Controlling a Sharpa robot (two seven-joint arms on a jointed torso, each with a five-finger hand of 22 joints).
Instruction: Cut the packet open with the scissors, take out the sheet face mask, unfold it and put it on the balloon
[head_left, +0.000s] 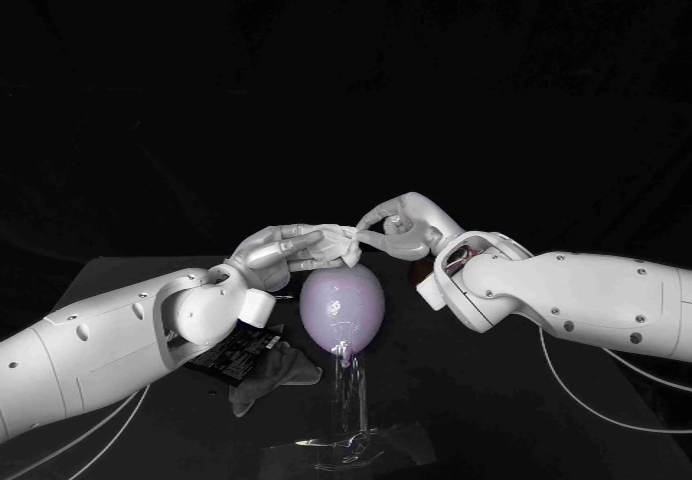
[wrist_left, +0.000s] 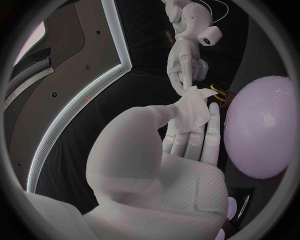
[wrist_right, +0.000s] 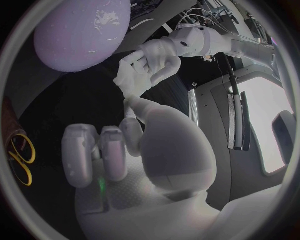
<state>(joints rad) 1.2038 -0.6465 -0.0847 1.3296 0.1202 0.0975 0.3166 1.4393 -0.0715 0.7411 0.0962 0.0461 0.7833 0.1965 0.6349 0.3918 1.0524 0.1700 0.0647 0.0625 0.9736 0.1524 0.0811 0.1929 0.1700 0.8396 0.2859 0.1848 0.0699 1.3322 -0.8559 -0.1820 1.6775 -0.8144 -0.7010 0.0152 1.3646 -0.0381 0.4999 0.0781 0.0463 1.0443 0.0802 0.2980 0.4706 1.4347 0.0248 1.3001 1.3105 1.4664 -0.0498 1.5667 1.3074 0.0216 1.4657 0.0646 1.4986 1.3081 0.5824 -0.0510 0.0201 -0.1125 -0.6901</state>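
The black table (head_left: 130, 275) spans the frame under a dark, unlit background. The lavender balloon (head_left: 342, 303) stands upright near the table's middle on a clear stand (head_left: 352, 400). The left hand (head_left: 278, 250) and right hand (head_left: 404, 224) meet directly above the balloon, the left's fingers nearly straight, the right's curled in, each pinching an edge of the white sheet face mask (head_left: 345, 243), which hangs bunched between them, close over the balloon's top. The dark packet (head_left: 231, 352) lies flat on the table beside the stand, beneath the left arm, with a grey crumpled piece (head_left: 274, 378) against it. The yellow-handled scissors (wrist_right: 17, 161) stand in a brown holder apart from the balloon.
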